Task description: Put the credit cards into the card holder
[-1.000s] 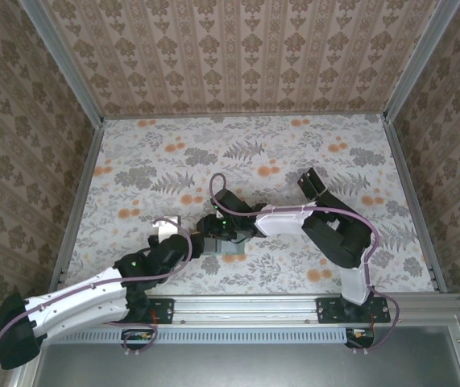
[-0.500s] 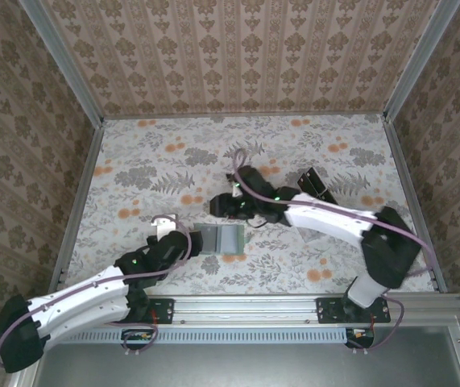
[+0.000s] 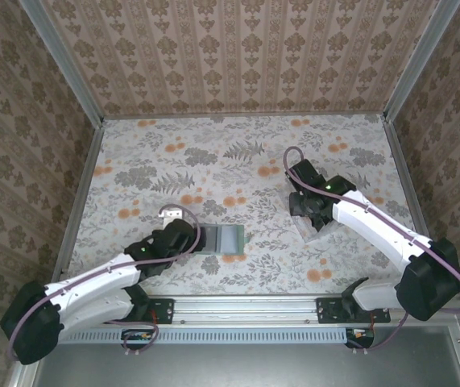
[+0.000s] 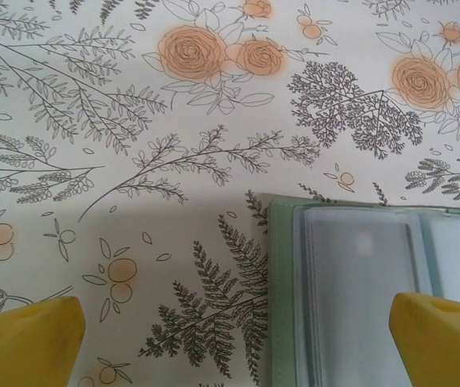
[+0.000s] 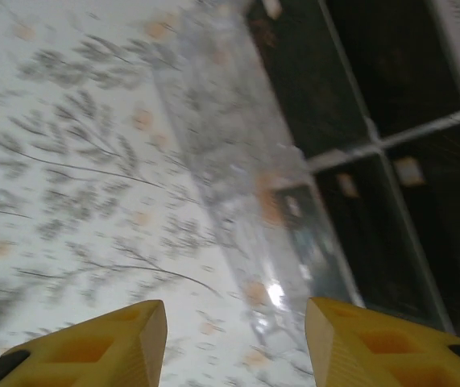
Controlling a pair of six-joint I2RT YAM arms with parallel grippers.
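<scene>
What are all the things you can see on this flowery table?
card holder: one, pale green, lying open on the cloth near the middle of the table
credit cards: several, count unclear, black, in the clear rack
clear rack: one, see-through plastic, right side of the table
tablecloth: one, white with grey ferns and orange flowers, covering the table
walls: brown patterned, around three sides
arms: two, white and black, left and right, reaching from the near edge
left gripper: one, yellow fingers, open, over the card holder's edge
right gripper: one, yellow fingers, open, over the clear rack
</scene>
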